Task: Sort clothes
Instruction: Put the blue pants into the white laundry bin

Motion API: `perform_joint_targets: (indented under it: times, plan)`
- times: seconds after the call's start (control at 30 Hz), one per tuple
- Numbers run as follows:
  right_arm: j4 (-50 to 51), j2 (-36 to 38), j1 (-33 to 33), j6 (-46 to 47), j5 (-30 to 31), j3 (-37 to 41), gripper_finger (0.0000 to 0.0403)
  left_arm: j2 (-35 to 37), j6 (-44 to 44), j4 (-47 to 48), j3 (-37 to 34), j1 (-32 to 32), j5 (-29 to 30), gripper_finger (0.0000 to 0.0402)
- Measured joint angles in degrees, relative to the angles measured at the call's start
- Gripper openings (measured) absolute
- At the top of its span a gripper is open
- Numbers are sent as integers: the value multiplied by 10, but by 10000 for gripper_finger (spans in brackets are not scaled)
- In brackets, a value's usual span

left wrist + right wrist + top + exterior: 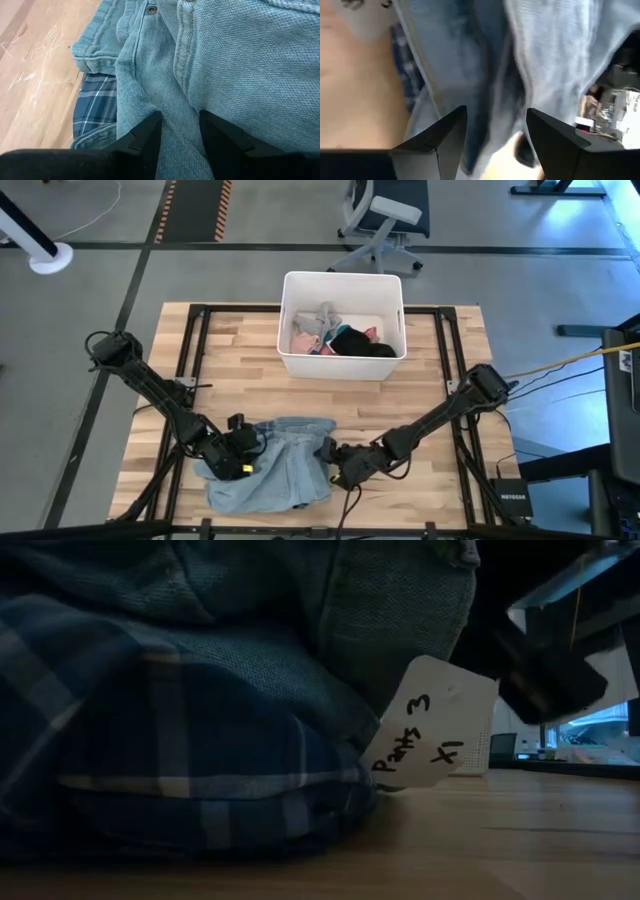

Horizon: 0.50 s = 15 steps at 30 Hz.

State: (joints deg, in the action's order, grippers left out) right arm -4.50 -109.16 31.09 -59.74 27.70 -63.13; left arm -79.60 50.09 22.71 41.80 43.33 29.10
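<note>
A grey-blue denim garment (pixel 285 470) lies spread at the table's near edge, on top of a blue-and-white plaid shirt (pixel 180 760). The plaid also shows in the left wrist view (pixel 97 102). A white paper tag (pixel 430 725) hangs from the denim, just above the table. My left gripper (pixel 243 458) is at the garment's left side, shut on a ridge of denim. My right gripper (pixel 333 460) is at its right edge, with denim between its fingers. Small grey, pink, black and white pieces (pixel 340 335) lie in the white bin. My left gripper pinches a raised fold of the denim (pixel 175 117) between its two fingers, beside a stitched seam. It comes in low from the table's left. The rest of the garment lies on the plaid shirt and the table. My right gripper has bunched denim at the garment's right edge (pixel 492 115) between its two fingers, coming low from the table's right. One layer or several, I cannot tell. The view is blurred.
The white rectangular bin (pixel 290 330) stands at the table's far middle. Bare wood lies between bin and garment and at both sides. Black frame rails (pixel 200 340) run along the table's left and right. An office chair (pixel 385 220) stands beyond the far edge.
</note>
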Motion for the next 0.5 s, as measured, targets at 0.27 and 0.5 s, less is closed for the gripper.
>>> perform_joint_targets:
  times: [0.27,0.5]
  plan:
    - [-83,-17,1,15,32,0,225,0,-6,2,0,-1,0,131]
    - [-155,-17,0,-34,35,0,225,0,-2,2,0,-2,0,131]
